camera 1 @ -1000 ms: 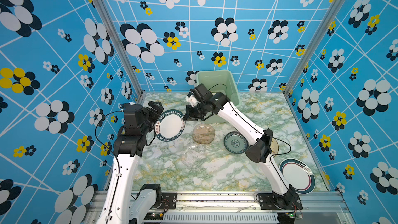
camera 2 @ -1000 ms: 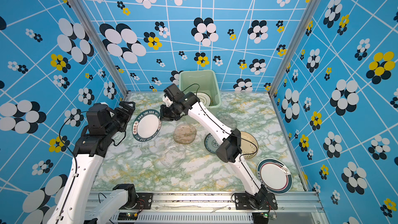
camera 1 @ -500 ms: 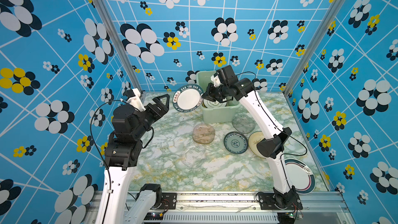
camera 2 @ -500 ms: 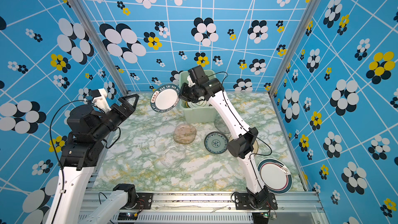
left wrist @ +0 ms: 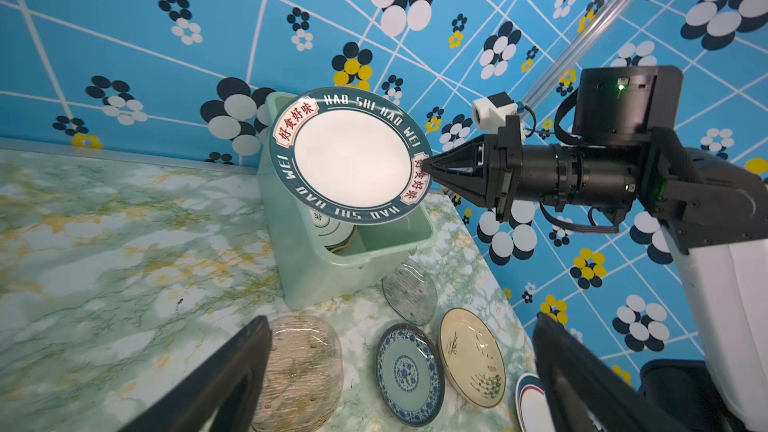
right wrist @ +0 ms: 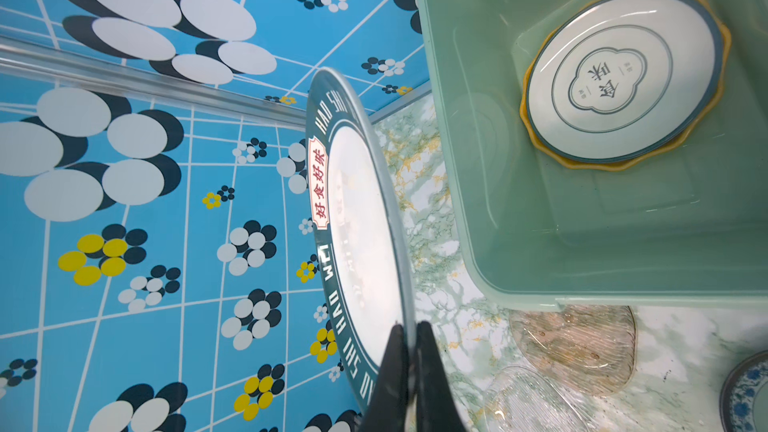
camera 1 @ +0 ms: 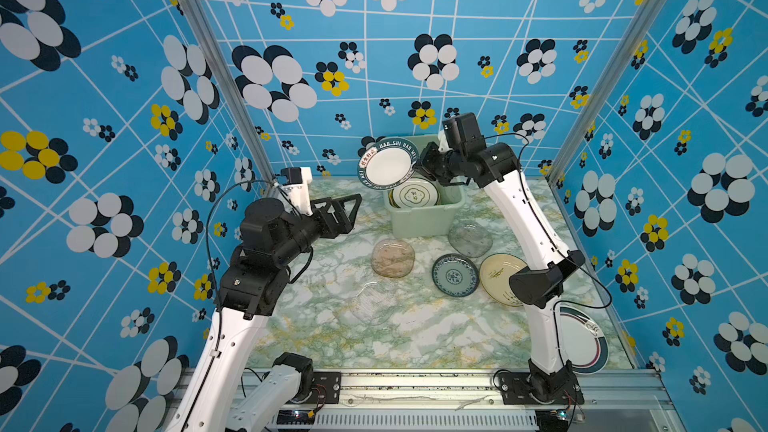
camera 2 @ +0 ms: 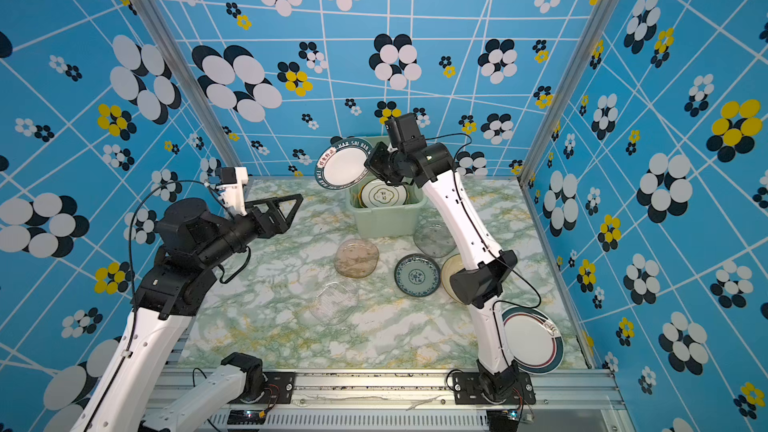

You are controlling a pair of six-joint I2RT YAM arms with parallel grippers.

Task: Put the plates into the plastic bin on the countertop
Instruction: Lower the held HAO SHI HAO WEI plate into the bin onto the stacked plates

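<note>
My right gripper (camera 1: 419,166) is shut on the rim of a white dark-rimmed plate (camera 1: 386,164), lettered around its edge. The plate hangs tilted over the left rim of the mint-green plastic bin (camera 1: 424,214). The pinch shows close up in the right wrist view (right wrist: 409,330). Inside the bin a white plate (right wrist: 619,76) lies on a yellow one (right wrist: 544,147). My left gripper (camera 1: 353,214) is open and empty, raised left of the bin. On the countertop (camera 1: 332,338) lie brown glass (camera 1: 392,258), grey glass (camera 1: 469,238), blue-patterned (camera 1: 455,275), cream (camera 1: 496,276) and clear (camera 1: 372,301) plates.
Another white dark-rimmed plate (camera 1: 582,340) lies at the front right corner, partly behind the right arm's base link. Blue flowered walls close in the back and both sides. The right arm's elbow (camera 1: 540,282) hangs over the cream plate.
My right gripper has carried the lettered plate from the left middle of the countertop up and right to the bin. The left arm has risen and moved to the right, its gripper open throughout.
</note>
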